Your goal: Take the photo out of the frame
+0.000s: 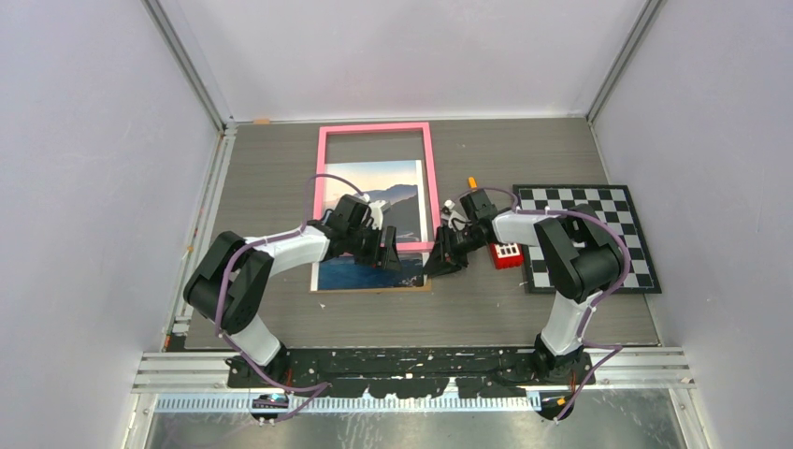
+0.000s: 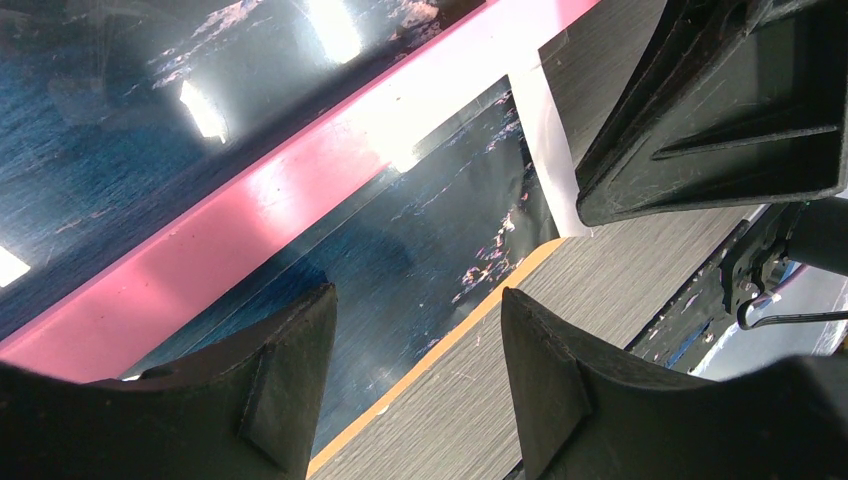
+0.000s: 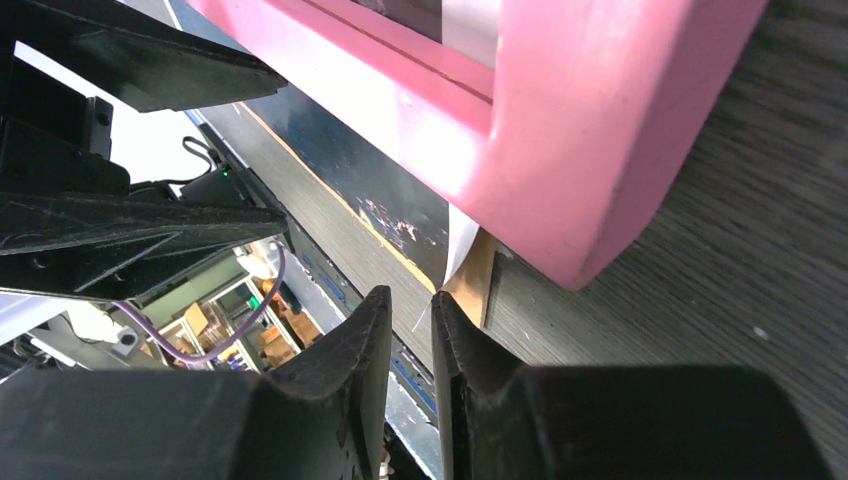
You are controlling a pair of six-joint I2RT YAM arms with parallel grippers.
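The pink frame (image 1: pixel 374 128) lies flat at mid-table. The seacoast photo (image 1: pixel 393 187) sticks out from under its near bar, on a brown backing panel. My left gripper (image 1: pixel 391 254) hovers open and empty over the photo's near right corner (image 2: pixel 420 250), beside the pink bar (image 2: pixel 250 220) and the backing's orange edge (image 2: pixel 480 310). My right gripper (image 1: pixel 433 267) is at that same corner. Its jaws stand a narrow gap apart (image 3: pixel 411 293), tips at the photo's curled white corner (image 3: pixel 462 245) and the brown backing (image 3: pixel 478 285), below the frame's corner (image 3: pixel 560 130). The photo's thin white corner shows between them.
A black-and-white checkerboard (image 1: pixel 584 234) lies at the right. A small red block (image 1: pixel 506 254) sits at its near left edge, by my right arm. A small orange item (image 1: pixel 473 181) is behind the right wrist. White walls enclose the table on three sides.
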